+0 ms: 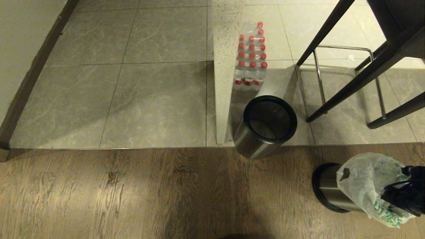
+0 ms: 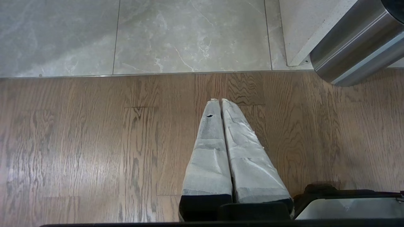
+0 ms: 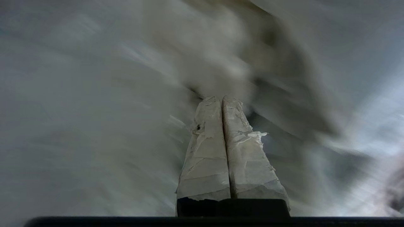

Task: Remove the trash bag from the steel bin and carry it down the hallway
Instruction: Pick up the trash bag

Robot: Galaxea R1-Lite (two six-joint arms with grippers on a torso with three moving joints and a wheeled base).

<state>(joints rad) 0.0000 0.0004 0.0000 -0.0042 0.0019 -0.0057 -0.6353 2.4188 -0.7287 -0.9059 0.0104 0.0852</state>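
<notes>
On the wood floor, near its seam with the grey tiles, stand two steel bins. One bin is at the lower right, and the crinkled white bag with green print still lines it, its top spread over the rim and down the outside. The right hand, dark and partly cut off by the right edge of the head view, is pressed into the side of the bag; its taped fingers lie tight together with blurred plastic all round them, so it looks clamped on the bag. The second bin straddles the seam, open and unlined, with a black ring at its mouth.

Close against that second bin rises a pale speckled panel. Behind it on the tiles sits one shrink-wrapped pack of bottles with red caps. To the right stand dark slanted stool legs with a chrome footrest. A brown skirting runs along the wall at far left.

The left hand hangs over bare wood, fingers pressed together and holding nothing.
</notes>
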